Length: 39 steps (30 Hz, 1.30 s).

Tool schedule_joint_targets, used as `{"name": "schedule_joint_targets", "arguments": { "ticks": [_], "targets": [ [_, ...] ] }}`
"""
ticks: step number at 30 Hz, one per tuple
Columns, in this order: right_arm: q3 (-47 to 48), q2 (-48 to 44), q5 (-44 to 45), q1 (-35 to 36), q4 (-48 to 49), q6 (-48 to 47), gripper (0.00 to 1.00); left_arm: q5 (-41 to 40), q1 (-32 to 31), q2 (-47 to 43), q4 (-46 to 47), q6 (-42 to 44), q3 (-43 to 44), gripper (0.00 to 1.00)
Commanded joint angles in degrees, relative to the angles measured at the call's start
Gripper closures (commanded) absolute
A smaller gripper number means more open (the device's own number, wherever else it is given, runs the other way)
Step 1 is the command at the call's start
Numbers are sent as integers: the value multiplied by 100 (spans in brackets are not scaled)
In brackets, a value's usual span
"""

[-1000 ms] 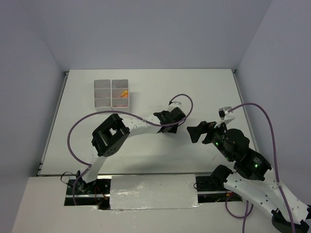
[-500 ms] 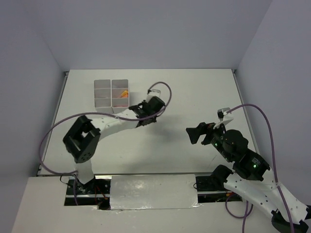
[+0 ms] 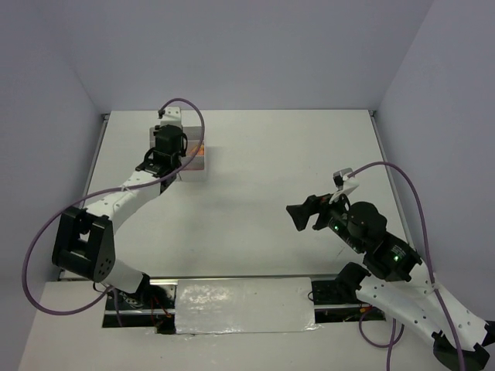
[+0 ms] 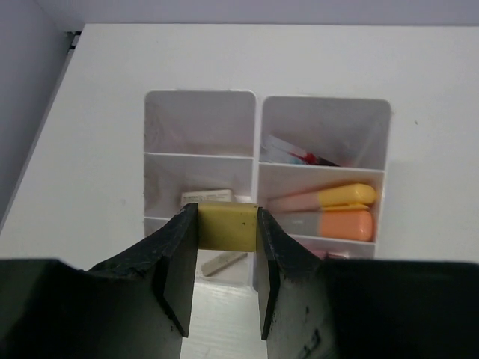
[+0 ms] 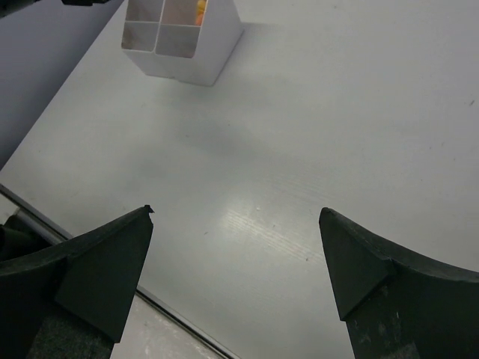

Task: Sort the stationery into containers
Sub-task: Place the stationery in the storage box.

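Left gripper [image 4: 222, 233] jaws clamp a small mustard-yellow rectangular block [image 4: 228, 223] by its flat sides over the white six-compartment plastic organiser box [image 4: 257, 127], at 10 o'clock on the bench [image 3: 271, 154]. Likely light, firm, grippy. Right gripper [image 5: 236, 217] jaws gape apart, empty.

Matt black fingers [image 4: 176, 273], matt yellowish block [image 4: 227, 226], white plastic organiser [image 4: 258, 149], smooth sheeny table [image 5: 314, 134]

From high behind: whole table [image 3: 278, 154], far. From left wrist: close over box [image 4: 258, 138]. From right wrist: same box, distant, 11 o'clock.
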Motion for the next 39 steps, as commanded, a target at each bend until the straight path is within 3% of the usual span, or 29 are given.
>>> {"name": "schedule_joint_targets", "arguments": {
  "ticks": [1, 5, 8, 17, 27, 32, 35, 36, 39],
  "targets": [
    [-85, 43, -261, -18, 397, -172, 0, 393, 396, -9, 831, 340, -27, 91],
    [-129, 61, -314, -9, 459, -207, 0, 1115, 1056, 26, 796, -118, -167, 87],
    [-103, 140, -357, -18, 512, -234, 0, 1176, 1065, 52, 980, -144, -334, 79],
    [-77, 228, -384, -18, 468, -260, 0, 1291, 1065, 360, 1174, -364, -625, 78],
    [-59, 254, -419, -18, 459, -286, 0, 1159, 1065, 580, 1121, -487, -800, 67],
    [-77, 316, -454, -18, 503, -295, 0, 1151, 1065, 501, 1183, -584, -967, 66],
    [-59, 342, -489, -18, 512, -313, 0, 1107, 1065, 510, 1174, -566, -950, 56],
    [-68, 351, -498, -18, 512, -313, 0, 1072, 1065, 527, 1148, -566, -933, 46],
    [-42, 360, -525, -18, 512, -330, 0, 967, 1065, 562, 1130, -584, -941, 31]
  ]
}}
